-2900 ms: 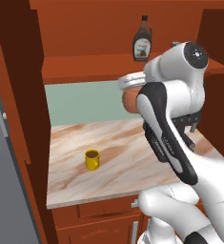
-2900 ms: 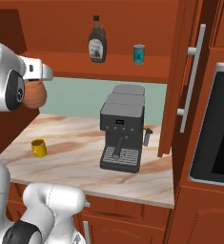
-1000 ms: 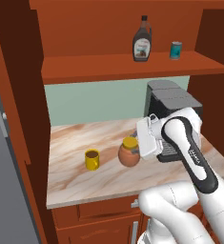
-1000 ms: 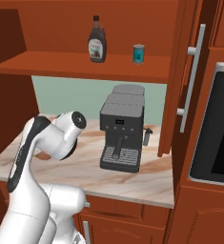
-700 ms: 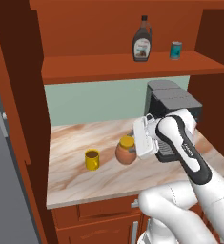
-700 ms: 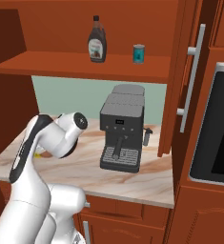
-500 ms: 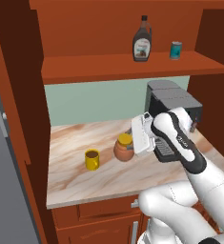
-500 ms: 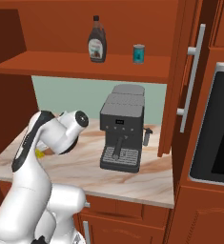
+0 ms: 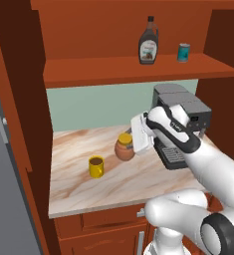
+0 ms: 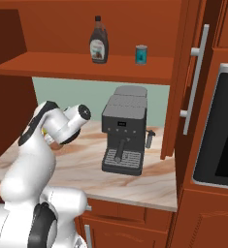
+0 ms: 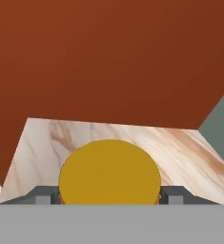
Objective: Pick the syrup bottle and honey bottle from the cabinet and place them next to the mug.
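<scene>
Honey bottle [image 9: 124, 146] now upright in the gripper, just above the marble counter [image 9: 78, 184], just right of the mug [image 9: 95, 166], near but not touching. Shifted slightly left toward the mug compared with a second ago; about three seconds ago was up at shelf height in the gripper, now down near counter level. Gripper [image 9: 136, 137] at the bottle's right side, hand white block right against it in the left base view; bottle mostly hidden behind the arm in the right base view. Hand view: yellow lid [image 11: 109, 171] filling the gap between the two fingertips [image 11: 46, 195], each tip hard by the lid's edge; jaws spread wide around the bottle, still gripping it. Syrup bottle [image 9: 148, 42] unmoved on the cabinet [image 9: 113, 69] shelf, upright, with the small teal can [image 9: 183, 52] to its right, well apart. Same pair visible in the right base view: syrup bottle [image 10: 99, 40], can [image 10: 141, 54]. Coffee machine [image 10: 123, 137] on the counter right of the arm, unchanged. Base views not shifted, so camera static.
</scene>
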Robot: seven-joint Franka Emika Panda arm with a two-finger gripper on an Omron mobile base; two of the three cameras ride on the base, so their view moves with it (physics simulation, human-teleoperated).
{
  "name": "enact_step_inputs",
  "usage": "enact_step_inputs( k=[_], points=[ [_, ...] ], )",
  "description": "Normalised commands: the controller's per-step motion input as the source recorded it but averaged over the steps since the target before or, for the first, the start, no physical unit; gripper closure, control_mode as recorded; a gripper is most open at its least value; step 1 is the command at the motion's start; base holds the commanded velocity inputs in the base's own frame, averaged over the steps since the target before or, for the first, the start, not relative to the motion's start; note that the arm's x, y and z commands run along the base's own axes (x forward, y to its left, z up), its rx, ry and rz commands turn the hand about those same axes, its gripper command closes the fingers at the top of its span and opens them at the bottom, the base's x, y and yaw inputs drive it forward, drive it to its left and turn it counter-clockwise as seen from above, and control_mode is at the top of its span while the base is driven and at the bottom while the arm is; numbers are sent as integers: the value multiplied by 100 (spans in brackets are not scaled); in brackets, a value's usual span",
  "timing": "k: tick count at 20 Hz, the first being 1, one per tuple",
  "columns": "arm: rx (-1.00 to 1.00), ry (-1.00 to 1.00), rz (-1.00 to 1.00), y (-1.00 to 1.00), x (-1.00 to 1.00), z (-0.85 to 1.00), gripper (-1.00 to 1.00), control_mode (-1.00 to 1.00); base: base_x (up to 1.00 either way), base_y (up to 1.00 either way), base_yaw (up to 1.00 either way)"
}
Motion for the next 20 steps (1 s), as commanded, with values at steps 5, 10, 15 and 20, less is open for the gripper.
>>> enact_step_inputs(
  k=[5,10,15,20],
  points=[
    [-1,1,0,10,17,-2,100,-100,0,0,0],
    [0,0,0,8,1,-18,100,-100,0,0,0],
    [0,1,0,5,0,-36,100,-100,0,0,0],
    [0,9,0,3,0,-37,100,-100,0,0,0]
  ],
)
